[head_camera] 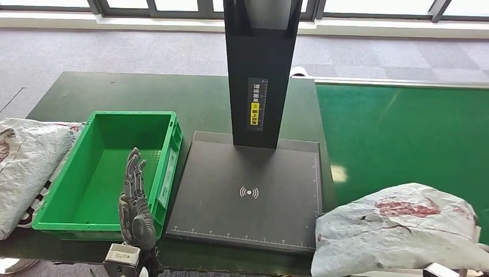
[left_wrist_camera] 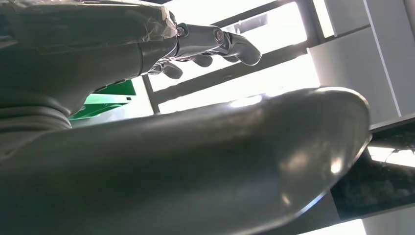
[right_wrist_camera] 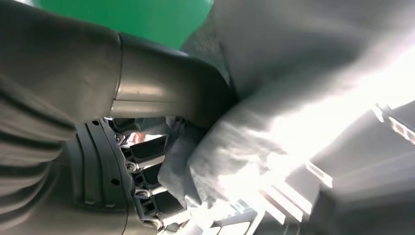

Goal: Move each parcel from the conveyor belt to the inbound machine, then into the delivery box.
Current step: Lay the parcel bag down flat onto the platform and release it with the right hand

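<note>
A: What takes up the most room in the head view?

B: The conveyor belt [head_camera: 403, 133], a broad green surface on the right. Just beside it, in the middle, sits the inbound machine [head_camera: 248, 196], a flat dark scanning plate with a wireless mark, and a black upright post [head_camera: 260, 63] rising from its far edge with a yellow label on it.

A: And on the left?

B: The delivery box [head_camera: 69, 216], a green plastic crate, stands just left of the plate. Left of the crate lies another grey parcel [head_camera: 23, 167], slumped partly on a checked cloth.

A: Where is the parcel being handled?

B: The grey parcel [head_camera: 398, 231], a crumpled plastic mailer with a reddish smear on top, is at the near end of the belt, right of the plate's near right corner.

A: Does the right hand have it?

B: Yes. In the right wrist view, the right hand [right_wrist_camera: 142, 161] grips the mailer: the thick thumb lies over its folded grey skin and the darker fingers [right_wrist_camera: 147, 174] press in from the other side.

A: And the left hand?

B: The left hand [head_camera: 134, 199] is raised over the crate's near right corner, fingers stretched forward and slightly apart, holding nothing. The left wrist view shows the same, with the fingertips [left_wrist_camera: 240, 46] against bright windows.
</note>
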Controlling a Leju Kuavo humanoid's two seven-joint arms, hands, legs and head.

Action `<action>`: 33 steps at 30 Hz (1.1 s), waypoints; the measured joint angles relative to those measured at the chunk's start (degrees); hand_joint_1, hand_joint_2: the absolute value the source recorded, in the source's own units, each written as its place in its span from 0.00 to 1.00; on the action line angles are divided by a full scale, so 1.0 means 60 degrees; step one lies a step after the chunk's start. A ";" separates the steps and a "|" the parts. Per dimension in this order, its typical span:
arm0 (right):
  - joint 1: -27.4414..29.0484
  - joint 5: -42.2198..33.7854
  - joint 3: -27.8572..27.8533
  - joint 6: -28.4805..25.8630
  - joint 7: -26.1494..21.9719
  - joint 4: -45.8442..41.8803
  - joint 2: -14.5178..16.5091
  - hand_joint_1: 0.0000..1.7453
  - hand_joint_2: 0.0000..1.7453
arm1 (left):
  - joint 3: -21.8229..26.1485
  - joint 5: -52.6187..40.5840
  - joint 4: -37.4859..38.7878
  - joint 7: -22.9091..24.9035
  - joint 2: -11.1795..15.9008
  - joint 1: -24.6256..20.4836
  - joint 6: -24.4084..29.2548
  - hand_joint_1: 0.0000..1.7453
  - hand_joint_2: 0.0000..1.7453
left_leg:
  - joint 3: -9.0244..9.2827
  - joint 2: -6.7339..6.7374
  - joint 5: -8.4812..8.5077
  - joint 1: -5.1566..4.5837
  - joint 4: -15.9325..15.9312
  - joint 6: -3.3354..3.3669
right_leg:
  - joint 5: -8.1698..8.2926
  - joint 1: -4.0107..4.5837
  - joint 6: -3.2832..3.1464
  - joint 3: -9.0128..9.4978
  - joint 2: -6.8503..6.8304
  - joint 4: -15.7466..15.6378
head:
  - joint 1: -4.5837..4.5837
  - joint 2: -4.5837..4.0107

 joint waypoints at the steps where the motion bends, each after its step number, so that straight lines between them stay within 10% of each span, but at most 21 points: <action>1: 0.0127 -0.0087 0.0391 -0.0364 0.0000 -0.0258 -0.0048 1.00 1.00 | 0.0003 -0.0023 -0.0028 0.0000 0.0000 0.0001 0.0006 0.00 0.00 | -0.0011 0.0006 -0.0003 0.0000 0.0000 0.0001 | 0.0001 0.0000 0.0001 0.0000 0.0007 0.0000 | -0.0001 0.0000; 17: -0.0346 0.2355 0.3451 -0.1575 0.0035 -0.0977 -0.0331 1.00 1.00 | 0.0046 -0.0549 -0.0573 0.0024 -0.0241 0.0222 -0.0110 0.00 0.00 | 0.0023 0.0033 -0.0003 0.0001 0.0000 0.0005 | 0.0007 0.0001 0.0002 0.0000 0.0029 0.0002 | 0.0000 0.0000; 33: -0.3635 0.9930 0.2123 -0.1582 0.0242 0.2144 0.0664 1.00 1.00 | 0.0058 -0.0563 -0.0422 0.0025 -0.0529 0.0081 0.0235 0.00 0.00 | 0.0010 0.0037 0.0043 0.0002 0.0001 0.0004 | 0.0051 0.0002 -0.0002 -0.0022 0.0038 0.0007 | -0.0003 0.0000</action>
